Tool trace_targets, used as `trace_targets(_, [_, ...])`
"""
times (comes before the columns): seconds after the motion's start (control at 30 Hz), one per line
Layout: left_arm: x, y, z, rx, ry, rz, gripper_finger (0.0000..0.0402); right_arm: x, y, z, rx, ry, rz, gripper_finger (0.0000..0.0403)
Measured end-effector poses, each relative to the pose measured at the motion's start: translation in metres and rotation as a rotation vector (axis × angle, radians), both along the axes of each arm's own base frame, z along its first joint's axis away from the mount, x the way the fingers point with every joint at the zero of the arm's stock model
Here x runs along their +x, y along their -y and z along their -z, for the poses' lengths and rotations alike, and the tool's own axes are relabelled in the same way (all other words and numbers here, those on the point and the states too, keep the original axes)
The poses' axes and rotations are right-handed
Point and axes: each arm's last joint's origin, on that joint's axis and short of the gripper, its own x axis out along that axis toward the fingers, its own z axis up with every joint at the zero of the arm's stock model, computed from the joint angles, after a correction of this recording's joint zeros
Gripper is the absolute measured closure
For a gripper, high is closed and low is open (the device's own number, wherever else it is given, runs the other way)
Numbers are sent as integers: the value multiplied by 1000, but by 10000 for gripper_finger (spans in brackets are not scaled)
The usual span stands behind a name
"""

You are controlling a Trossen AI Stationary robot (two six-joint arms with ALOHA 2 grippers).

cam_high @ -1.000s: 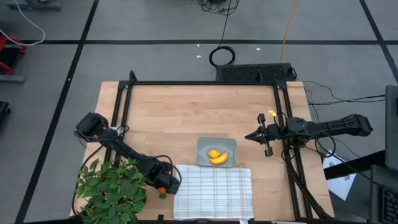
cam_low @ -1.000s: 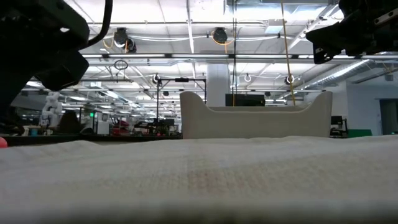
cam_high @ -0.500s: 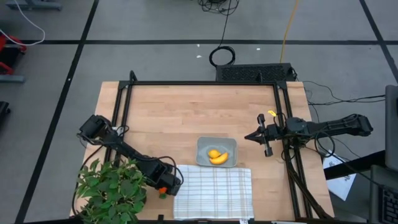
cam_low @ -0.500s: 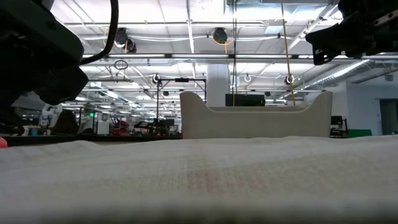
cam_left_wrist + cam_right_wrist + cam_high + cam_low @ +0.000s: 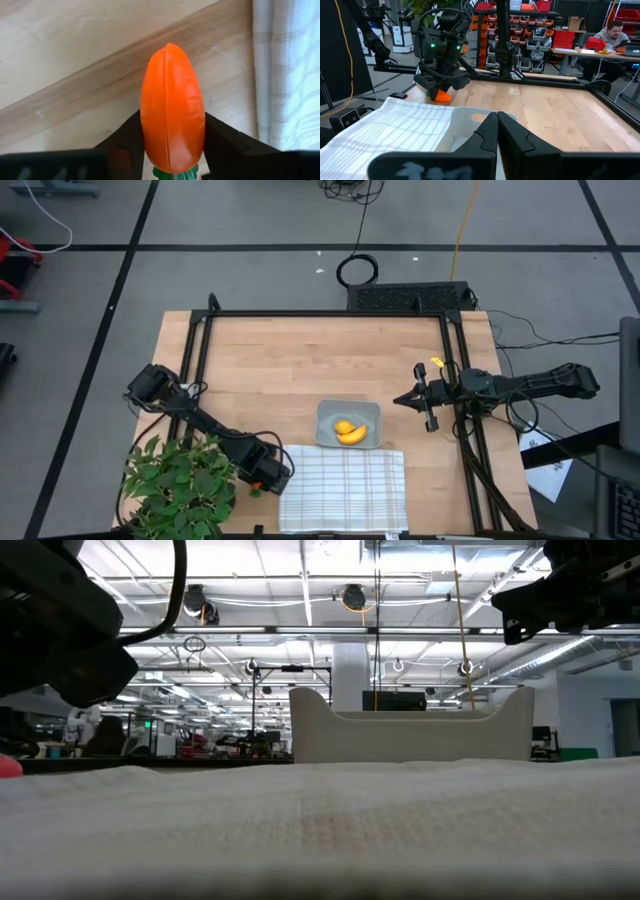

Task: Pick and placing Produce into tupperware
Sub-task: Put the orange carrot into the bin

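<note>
Closing the left gripper [image 5: 172, 150] on the smooth orange toy carrot with green top [image 5: 172, 127], dark fingers [image 5: 125, 137] pressing both flanks, down on the pale wooden table [image 5: 300, 370] just beside the white checked cloth [image 5: 343, 488]. Gripping near the leafy end only, so risking a swing or slip of the rounded plastic on lifting. Waiting at the table's right side, the right gripper [image 5: 496, 132], fingers shut on nothing. Already lying in the shallow opaque grey square container [image 5: 326, 430]: curved yellow banana [image 5: 352, 435] and yellow lemon-like lump [image 5: 344, 426]. Crowding the pick from the left, the leafy green plant [image 5: 180, 485]; snagging likely on a leftward swing. Leaving open room above the cloth toward the container, remaining floor space there looking modest.
</note>
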Motion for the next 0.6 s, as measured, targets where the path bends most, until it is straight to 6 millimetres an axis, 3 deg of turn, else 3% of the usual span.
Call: trace_targets(0.6, [0, -15, -13, 96, 73, 38, 251, 0, 0, 0, 0, 0, 0, 403])
